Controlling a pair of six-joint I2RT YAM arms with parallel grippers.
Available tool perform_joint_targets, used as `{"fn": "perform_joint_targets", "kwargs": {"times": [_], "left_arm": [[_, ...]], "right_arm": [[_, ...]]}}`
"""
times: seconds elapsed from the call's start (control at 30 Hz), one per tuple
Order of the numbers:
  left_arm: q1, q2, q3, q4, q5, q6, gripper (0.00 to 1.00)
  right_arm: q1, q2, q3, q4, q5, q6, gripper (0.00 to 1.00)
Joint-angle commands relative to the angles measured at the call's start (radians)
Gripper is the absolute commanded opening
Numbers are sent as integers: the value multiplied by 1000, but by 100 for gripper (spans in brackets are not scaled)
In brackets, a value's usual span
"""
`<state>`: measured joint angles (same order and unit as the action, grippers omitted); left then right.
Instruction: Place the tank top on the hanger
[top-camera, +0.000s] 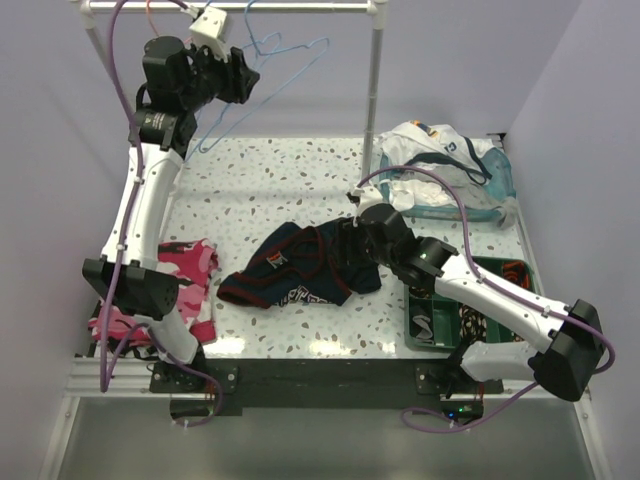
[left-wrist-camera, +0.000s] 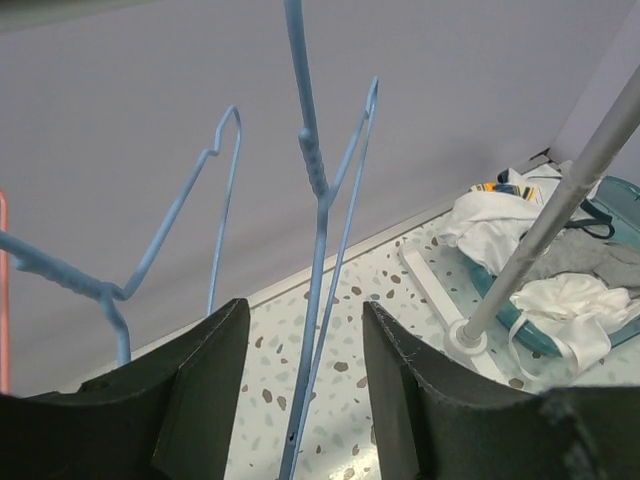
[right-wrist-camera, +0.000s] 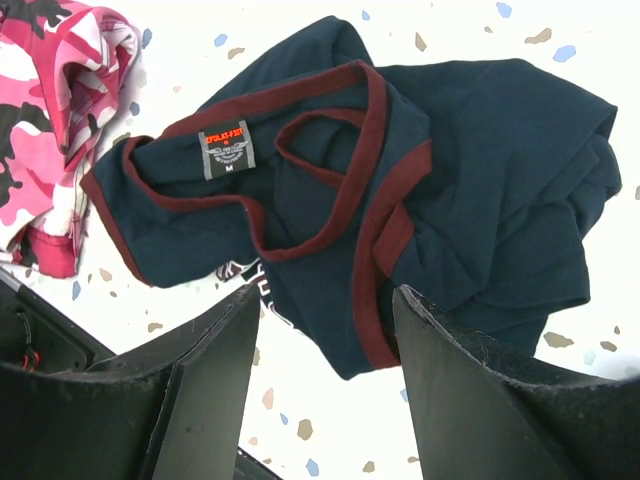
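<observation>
The tank top (top-camera: 300, 265) lies crumpled on the speckled table, navy with dark red trim; the right wrist view shows its neck label and trim (right-wrist-camera: 400, 170). My right gripper (top-camera: 345, 235) is open well above the top's right edge, without touching it. The light blue hanger (top-camera: 300, 60) hangs from the rail at the back. My left gripper (top-camera: 240, 75) is raised to it and open, and the hanger's wires (left-wrist-camera: 318, 180) pass between its jaws (left-wrist-camera: 303, 310) without being clamped.
A second light blue hanger (left-wrist-camera: 215, 160) and a pink hanger (left-wrist-camera: 3, 280) hang to the left. The rack's post (top-camera: 375, 80) stands at the back. A bin of white garments (top-camera: 450, 170) is back right, a green bin (top-camera: 470, 310) under the right arm, pink camouflage cloth (top-camera: 185, 280) front left.
</observation>
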<state>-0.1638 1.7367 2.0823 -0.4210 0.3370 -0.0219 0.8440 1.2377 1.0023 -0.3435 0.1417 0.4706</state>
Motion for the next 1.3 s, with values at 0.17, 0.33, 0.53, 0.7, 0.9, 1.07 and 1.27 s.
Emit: {"fn": "perform_joint_targets", "kwargs": {"times": [0.17,0.33,0.53,0.7,0.9,1.07,1.27], "left_arm": [[10,37,-14,56,34,11,50],[9,37,-24,70,46,-3,41],[9,38,-27,88,40,-18,29],[7,41,-24,122,62,-42,12],[-5,29,-27,169,89,-78,0],[-26,0,-22,214,57,-96,0],[-33,-42,-37,217,25,-105,0]], "right_arm": [[-3,-6,-13,37,15,3,60],[-2,-7,-11,37,18,3,60],[-2,-14,-11,37,21,2,60],[-2,-18,-4,24,29,-4,60],[-2,-26,1,15,42,-6,60],[-2,-29,5,15,45,-4,60],[-2,-35,12,11,53,-12,60]]}}
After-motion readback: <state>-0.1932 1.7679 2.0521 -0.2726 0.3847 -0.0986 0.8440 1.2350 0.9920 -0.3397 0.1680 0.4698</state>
